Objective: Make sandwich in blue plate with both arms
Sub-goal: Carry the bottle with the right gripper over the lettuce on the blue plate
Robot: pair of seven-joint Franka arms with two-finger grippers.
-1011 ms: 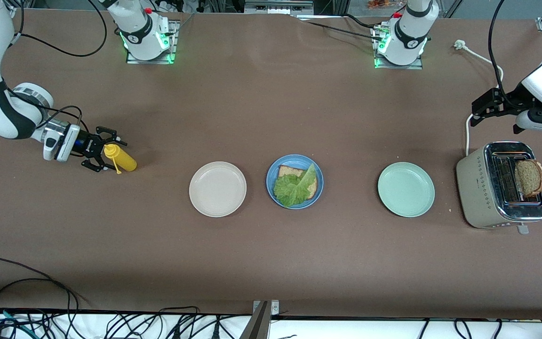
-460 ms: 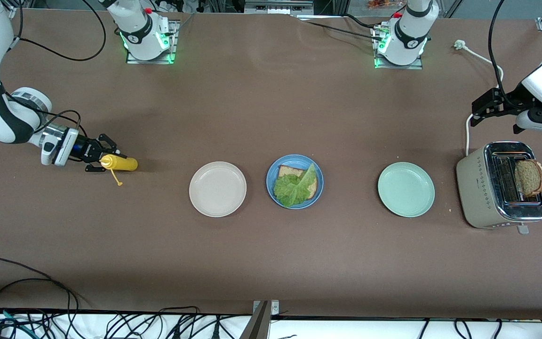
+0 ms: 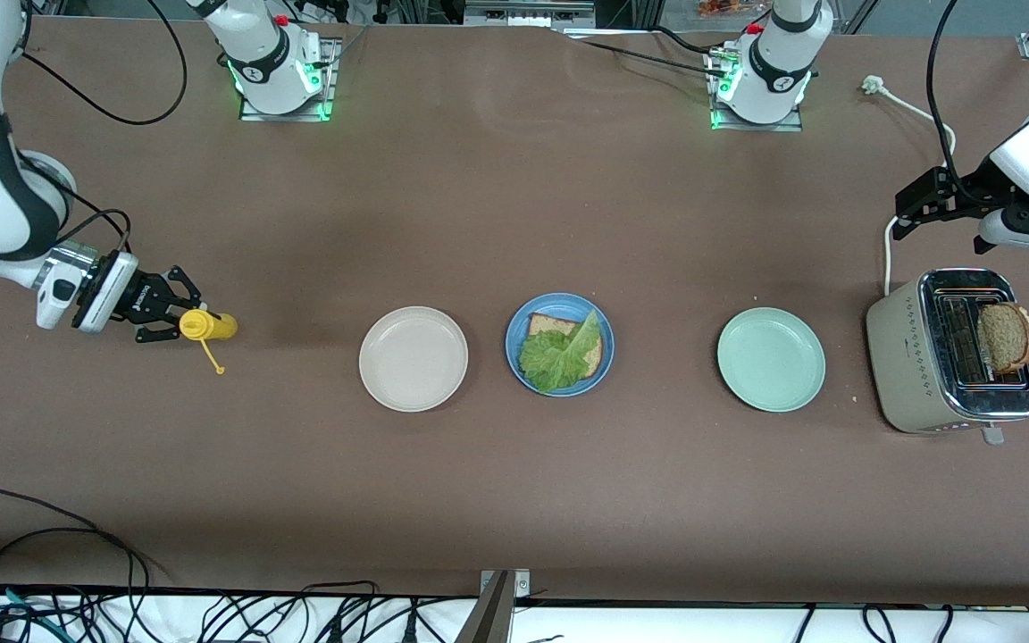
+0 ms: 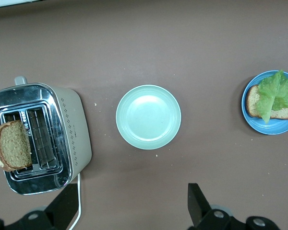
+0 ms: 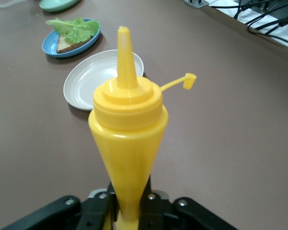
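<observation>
Right gripper (image 3: pixel 177 320): in your front view it was clamped on the yellow squeeze bottle (image 3: pixel 207 326) at the right arm's end of the table, the bottle's nozzle pointing up.
Left gripper (image 3: pixel 907 207): you saw it waiting with its jaws spread wide and holding nothing, above the table just beside the toaster (image 3: pixel 952 351).
Blue plate (image 3: pixel 560 344): it sat between the two grippers, with the cream-white plate (image 3: pixel 414 358) on the side toward the right gripper and the mint-green plate (image 3: pixel 771 359) on the side toward the left gripper.
Sandwich: one bread slice (image 3: pixel 547 325) lay in the blue plate under the lettuce leaf (image 3: pixel 561 354); the second slice (image 3: pixel 1006 337) stood in the toaster's slot.
Left wrist view: below the wide-spread fingers (image 4: pixel 198 203) you had the toaster (image 4: pixel 72 129) with its slice (image 4: pixel 12 145), the mint-green plate (image 4: pixel 148 116) and the blue plate (image 4: pixel 276 125).
Right wrist view: the bottle (image 5: pixel 128 139) rose straight out of the clamped gripper (image 5: pixel 128 211), its tethered cap (image 5: pixel 189 80) hanging off to one side; beyond the bottle lay the cream-white plate (image 5: pixel 86 81), then the blue plate (image 5: pixel 69 46) with lettuce (image 5: pixel 73 28).
</observation>
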